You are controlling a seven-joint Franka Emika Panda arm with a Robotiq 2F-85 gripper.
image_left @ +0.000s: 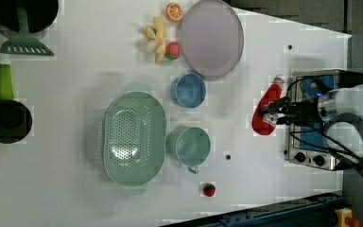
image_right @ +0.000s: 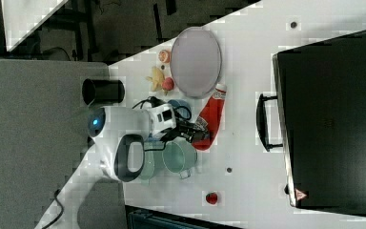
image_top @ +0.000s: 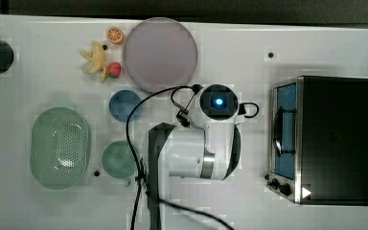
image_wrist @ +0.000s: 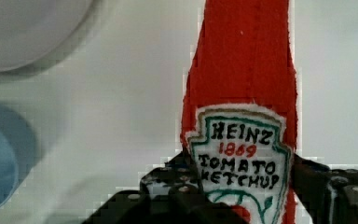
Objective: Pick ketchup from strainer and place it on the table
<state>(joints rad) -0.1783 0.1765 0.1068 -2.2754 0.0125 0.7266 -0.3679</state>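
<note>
the ketchup [image_wrist: 242, 93] sits between the gripper [image_wrist: 242, 186] fingers, pinched across its labelled lower body with a dark finger [image_wrist: 170, 179] on each flank; its neck and white cap [image_left: 278, 80] run on past the fingertips. in the left view the bottle [image_left: 266, 109] lies out over the white table [image_left: 75, 94], well apart from the pale green strainer [image_left: 133, 137], whose perforated bottom is bare. whether the bottle touches the tabletop i cannot tell.

just beyond the cap, in the right view, is the rim of the grey-lilac plate [image_right: 196, 62]. to one side of the fingers are the blue cup [image_left: 189, 90] and the green cup [image_left: 190, 145], both clear of the bottle. on the other side, close behind the gripper in the left view, stands the toaster oven [image_left: 312, 142]. a small strawberry [image_left: 209, 189] lies farther off, near the table's edge. nothing lies between the bottle and the bare tabletop around it.
</note>
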